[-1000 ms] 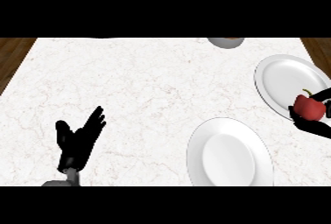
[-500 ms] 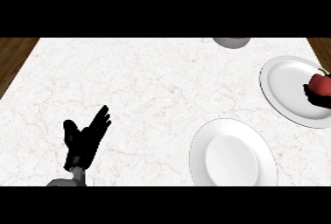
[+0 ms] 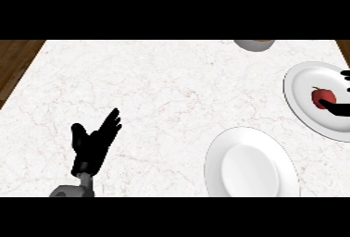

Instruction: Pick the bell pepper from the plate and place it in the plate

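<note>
Bell pepper (image 3: 322, 97) lies on the far plate (image 3: 301, 88), between the right hand's (image 3: 336, 110) spread fingers (image 3: 346, 74).

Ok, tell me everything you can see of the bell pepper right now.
The bell pepper is small, red and glossy, with a dark stem on top. It sits on the far right plate, a white round one cut off by the view's right edge. Black fingers of the right hand reach in from that edge just below and beside it; whether they touch or hold it cannot be told. The nearer white plate holds nothing.
</note>
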Robot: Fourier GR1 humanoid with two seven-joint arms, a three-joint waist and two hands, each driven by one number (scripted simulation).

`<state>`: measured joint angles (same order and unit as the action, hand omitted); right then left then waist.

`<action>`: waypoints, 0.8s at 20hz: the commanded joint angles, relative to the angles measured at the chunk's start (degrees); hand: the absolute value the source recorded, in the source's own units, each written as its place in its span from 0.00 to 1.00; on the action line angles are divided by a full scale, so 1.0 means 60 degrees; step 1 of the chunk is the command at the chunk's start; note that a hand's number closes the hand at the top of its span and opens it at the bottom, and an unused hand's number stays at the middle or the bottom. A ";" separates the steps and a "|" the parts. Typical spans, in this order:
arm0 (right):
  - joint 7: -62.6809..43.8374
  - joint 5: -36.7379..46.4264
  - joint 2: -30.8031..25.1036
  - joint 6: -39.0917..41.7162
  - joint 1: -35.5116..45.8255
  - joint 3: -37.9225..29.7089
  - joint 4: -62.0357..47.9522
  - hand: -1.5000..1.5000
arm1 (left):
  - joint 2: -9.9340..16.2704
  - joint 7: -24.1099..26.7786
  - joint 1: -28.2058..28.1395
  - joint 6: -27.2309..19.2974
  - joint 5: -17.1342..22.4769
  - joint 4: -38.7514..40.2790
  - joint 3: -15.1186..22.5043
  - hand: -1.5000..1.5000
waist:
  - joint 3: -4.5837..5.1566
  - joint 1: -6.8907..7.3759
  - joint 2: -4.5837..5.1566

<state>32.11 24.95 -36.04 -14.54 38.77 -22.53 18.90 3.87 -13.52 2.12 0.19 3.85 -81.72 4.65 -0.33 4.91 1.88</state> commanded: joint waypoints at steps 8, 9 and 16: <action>0.1726 -0.0919 0.0229 0.1847 0.0679 -0.0846 -0.1052 0.00 | -0.0053 -0.0077 0.0157 -0.0057 0.0001 0.0135 -0.0057 0.50 | -0.0064 -0.0075 0.0067; 0.1756 -0.1107 0.0249 0.1806 0.0756 -0.1053 -0.1106 0.00 | 0.0024 -0.0074 0.0150 -0.0088 -0.0007 -0.0133 -0.0102 0.50 | -0.0060 -0.0027 0.0034; 0.1893 -0.2032 -0.0724 0.3217 0.0621 -0.2031 -0.1621 0.00 | 0.0086 -0.0111 0.0033 -0.0030 0.0102 -0.0052 -0.0232 0.50 | -0.0043 -0.0143 0.0033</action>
<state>42.31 14.79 -38.17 1.17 43.44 -32.52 10.74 4.18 -13.21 1.78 0.22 4.20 -81.67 3.73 -0.56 4.24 2.00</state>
